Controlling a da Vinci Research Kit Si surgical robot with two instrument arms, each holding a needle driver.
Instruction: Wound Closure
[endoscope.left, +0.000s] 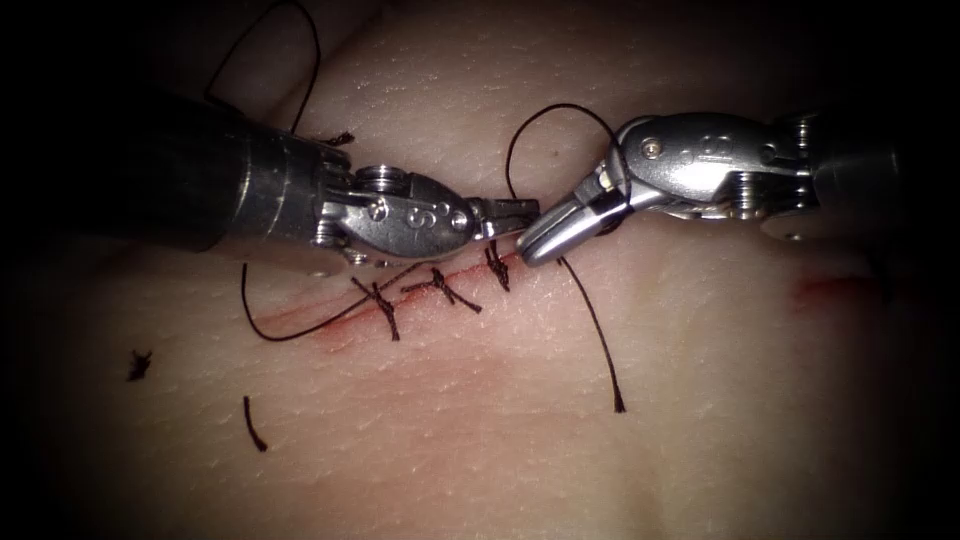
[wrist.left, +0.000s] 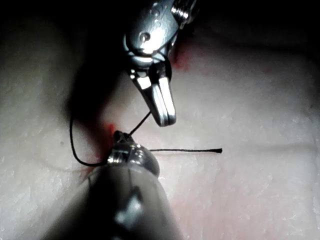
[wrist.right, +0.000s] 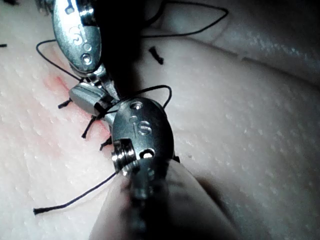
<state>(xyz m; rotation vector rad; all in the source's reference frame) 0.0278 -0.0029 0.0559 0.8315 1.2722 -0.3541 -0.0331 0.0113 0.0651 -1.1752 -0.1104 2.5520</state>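
Tissue (endoscope.left: 560, 440) lies beneath both tools, its cut (endoscope.left: 420, 290) running from about 8 o'clock toward 2 o'clock through the middle of the endoscope view, with red fluid (endoscope.left: 830, 290) along it and farther out at 3 o'clock. Three stitches (endoscope.left: 440, 288) already cross the cut.

Coming from 9 o'clock, the left tool (endoscope.left: 510, 212) has its jaws narrow, tips at the rightmost stitch; whether they pinch thread there I cannot tell. The right tool (endoscope.left: 555, 228), entering from 3 o'clock, has its jaws closed, with the thread (endoscope.left: 590, 320) looped around them: one strand loops up toward 12 o'clock above the jaws, the other trails to a free end at 5 o'clock on the tissue. I cannot make out a needle. Cut ends of thread (endoscope.left: 255, 425) lie loose at 7 and 8 o'clock.

Risks, as I judge them: the two tips sit nearly touching, so a small wrist turn could knock them together. A sharp tug on the looped strand might strain the nearest stitch or tear the cut's edge. The short free tail could slip out of any loop being formed.
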